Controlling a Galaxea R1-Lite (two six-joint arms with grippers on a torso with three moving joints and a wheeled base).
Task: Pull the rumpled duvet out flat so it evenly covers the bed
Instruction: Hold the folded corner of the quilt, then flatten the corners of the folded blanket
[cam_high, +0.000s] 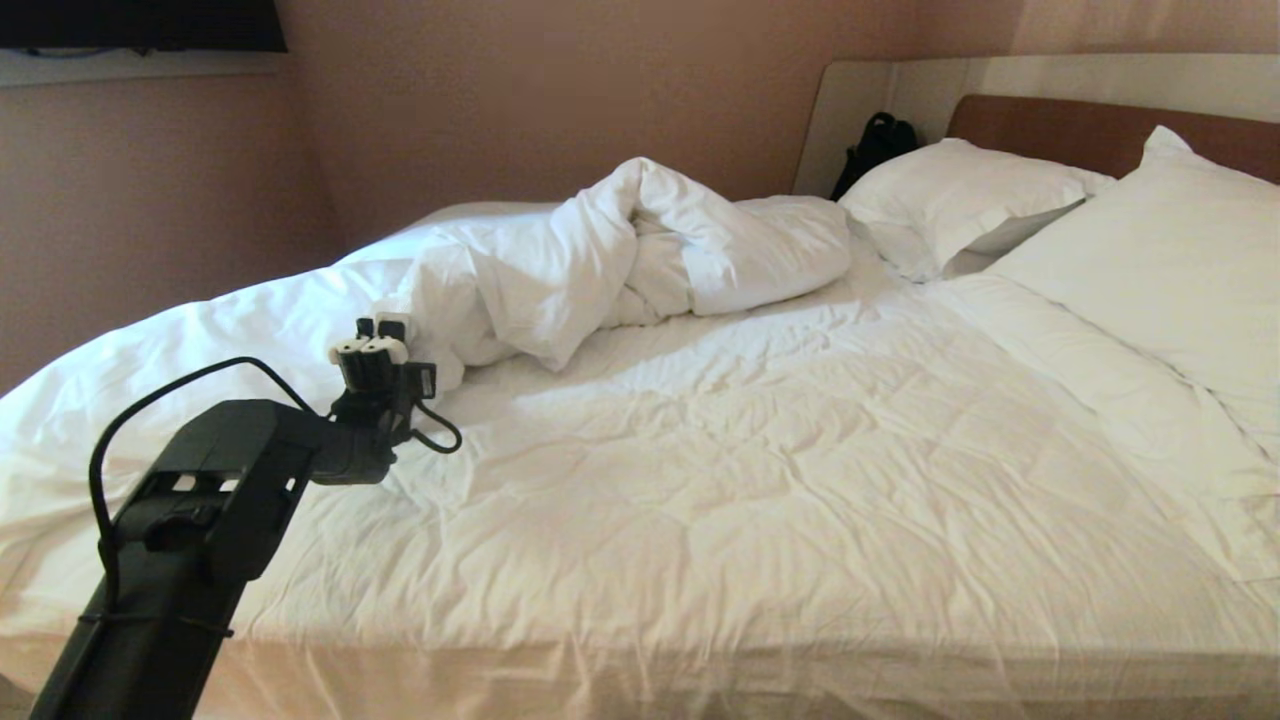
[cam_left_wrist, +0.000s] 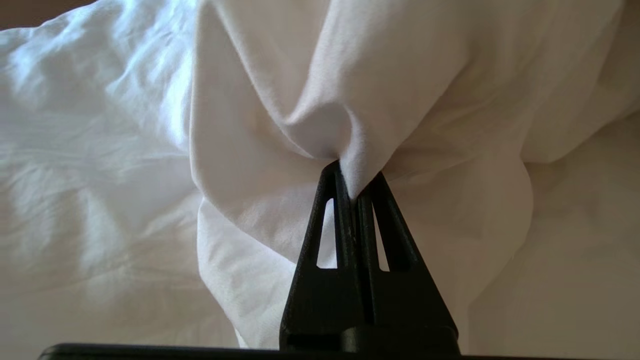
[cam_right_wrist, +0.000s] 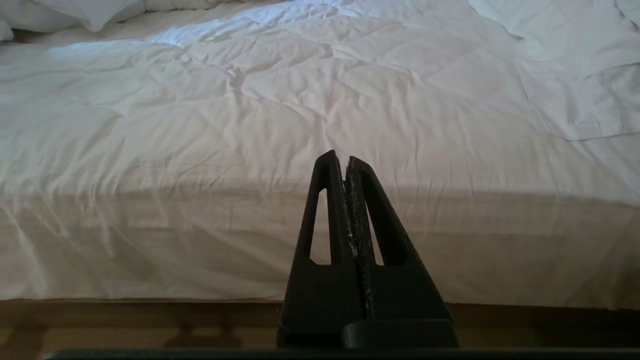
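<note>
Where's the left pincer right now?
In the head view the left pincer is at left, shut on the near fold of the bunched duvet, far from the pillows.

The duvet (cam_high: 640, 250) is heaped across the bed's (cam_high: 750, 500) far-left part; near it, open flat bedding lies clear up to the pillows (cam_high: 1050, 230)

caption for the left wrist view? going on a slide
Left gripper shut on a pinched fold of the rumpled white duvet, with the bed stretching out behind it.

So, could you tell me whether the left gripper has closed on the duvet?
Yes, the left gripper is shut on a pinched fold of the duvet.
</note>
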